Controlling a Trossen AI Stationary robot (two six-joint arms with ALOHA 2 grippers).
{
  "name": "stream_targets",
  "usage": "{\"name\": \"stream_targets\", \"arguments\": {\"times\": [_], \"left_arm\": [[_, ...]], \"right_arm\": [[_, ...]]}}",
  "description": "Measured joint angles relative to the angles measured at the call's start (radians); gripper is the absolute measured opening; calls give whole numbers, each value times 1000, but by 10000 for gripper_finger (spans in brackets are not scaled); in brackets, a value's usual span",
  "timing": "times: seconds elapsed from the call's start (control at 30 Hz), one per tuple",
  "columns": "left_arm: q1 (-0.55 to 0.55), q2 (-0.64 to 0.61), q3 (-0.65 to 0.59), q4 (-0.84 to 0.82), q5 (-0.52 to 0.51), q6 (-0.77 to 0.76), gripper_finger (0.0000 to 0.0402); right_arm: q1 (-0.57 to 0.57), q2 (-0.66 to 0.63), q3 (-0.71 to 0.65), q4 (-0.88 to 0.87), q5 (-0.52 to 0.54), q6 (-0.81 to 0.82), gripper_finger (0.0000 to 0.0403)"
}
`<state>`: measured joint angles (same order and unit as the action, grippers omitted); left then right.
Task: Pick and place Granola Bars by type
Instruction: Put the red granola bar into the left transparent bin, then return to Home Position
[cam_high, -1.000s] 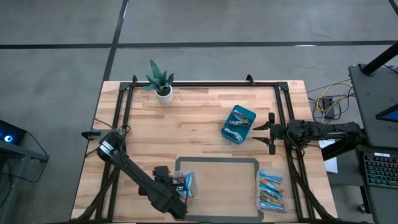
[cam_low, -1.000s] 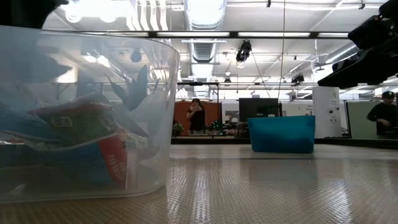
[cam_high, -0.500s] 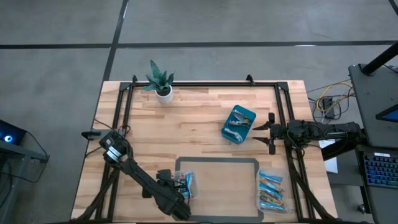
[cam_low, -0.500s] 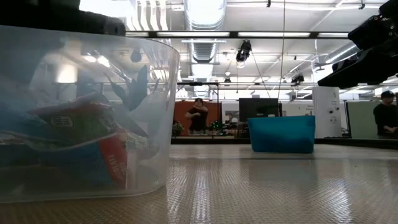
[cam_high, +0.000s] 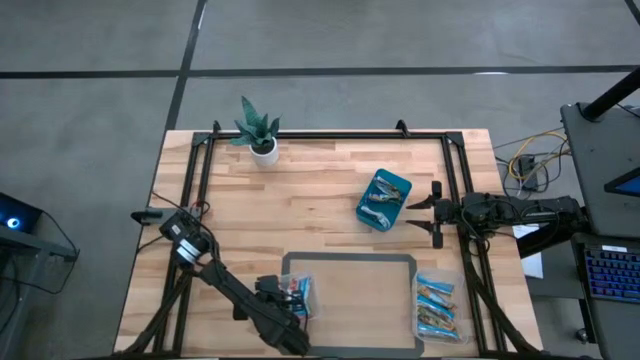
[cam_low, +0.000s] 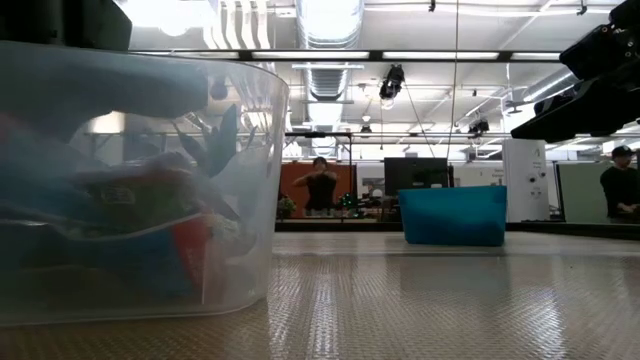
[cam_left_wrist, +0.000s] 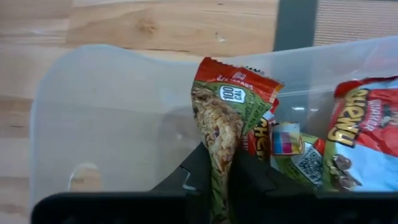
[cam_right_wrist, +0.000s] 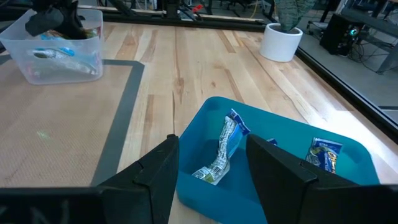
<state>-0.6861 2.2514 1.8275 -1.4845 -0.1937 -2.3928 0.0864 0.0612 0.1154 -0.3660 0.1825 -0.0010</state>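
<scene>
Granola Bars — one brown-and-green bar (cam_left_wrist: 229, 118) stands pinched between my left hand's (cam_left_wrist: 217, 180) fingers inside the clear tub (cam_left_wrist: 93, 124) at the surface's near edge. It looks light, crinkly and slippery — I'd grip mid-wrapper. My right hand (cam_right_wrist: 211, 168) hangs released beside the teal bin (cam_right_wrist: 348, 155).

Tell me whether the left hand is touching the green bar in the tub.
Touching. The left wrist view shows the left hand with both fingers pressed against the green bar over the tub.

"100" on green granola bar wrapper (cam_left_wrist: 233, 118)
</scene>
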Motion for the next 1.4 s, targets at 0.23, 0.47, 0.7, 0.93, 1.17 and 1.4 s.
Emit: {"name": "stream_targets", "arguments": {"times": [0.23,0.47,0.7,0.93,1.17,1.4], "left_arm": [[0,-12,25,-59,-60,8,87],[1,-20,46,-83,-76,26,153],[17,-84,72,-84,-145,143,214],[67,-219,58,-82,-268,408,248],[137,-413,-106,77,-387,777,250],[220,-669,-436,472,-435,1210,250]], "right_arm": [[0,0,0,0,0,0,176],[0,0,0,0,0,0,176],[0,0,0,0,0,0,176],[0,1,0,2,0,0,176],[0,1,0,3,0,0,176],[0,1,0,3,0,0,176]]}}
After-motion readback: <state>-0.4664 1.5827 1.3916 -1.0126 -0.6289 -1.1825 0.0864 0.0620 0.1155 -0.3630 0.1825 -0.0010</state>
